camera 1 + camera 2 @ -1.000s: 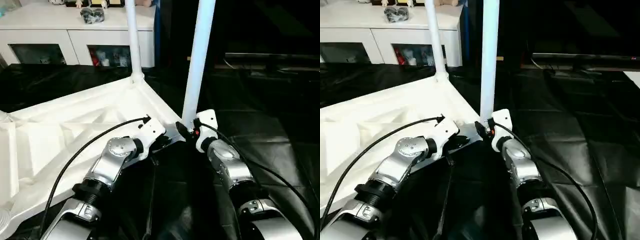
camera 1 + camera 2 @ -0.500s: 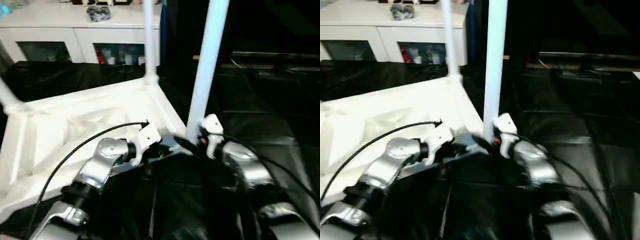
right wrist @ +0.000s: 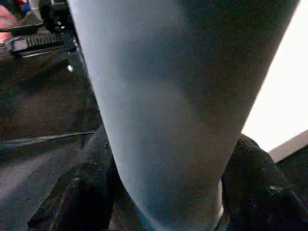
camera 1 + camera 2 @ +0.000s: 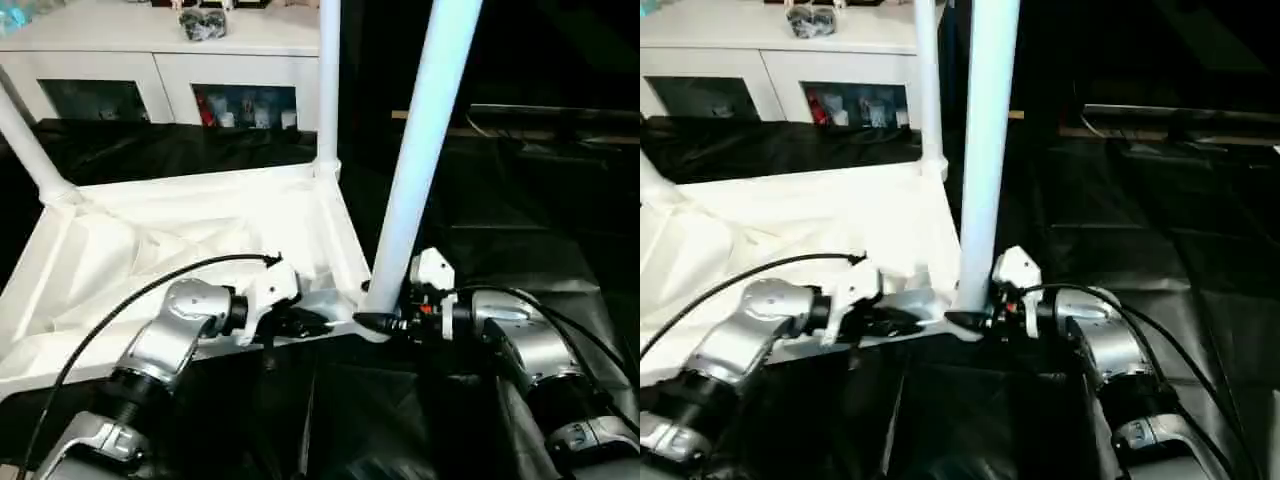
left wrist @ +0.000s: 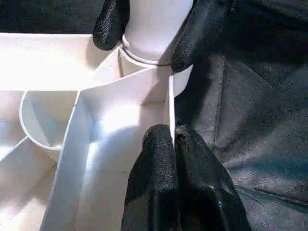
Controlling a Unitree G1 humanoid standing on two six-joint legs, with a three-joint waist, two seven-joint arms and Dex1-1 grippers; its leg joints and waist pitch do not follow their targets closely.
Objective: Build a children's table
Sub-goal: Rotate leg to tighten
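The children's table lies upside down, its ribbed white top [image 4: 180, 235] facing up on the black cover. Three white legs stand in corner sockets: one at the left [image 4: 30, 140], one at the back [image 4: 328, 90], one at the near corner [image 4: 425, 150]. My right gripper [image 4: 372, 322] is shut on the base of the near leg, one black finger on each side of it [image 5: 111, 24]. My left gripper [image 5: 174, 139] is shut on the thin rim wall of the top, a little short of that same corner socket [image 5: 144, 67].
A white glass-door cabinet [image 4: 150, 70] stands at the back with small items [image 4: 208, 22] on top. The black-covered table [image 4: 520, 230] stretches away to the right. A dark low shelf with cables [image 4: 540, 115] sits behind it.
The table top has turned and moved, bringing the left leg into sight. My right gripper has turned at the base of the near leg and its forearm now comes in sideways. The left gripper keeps its hold.
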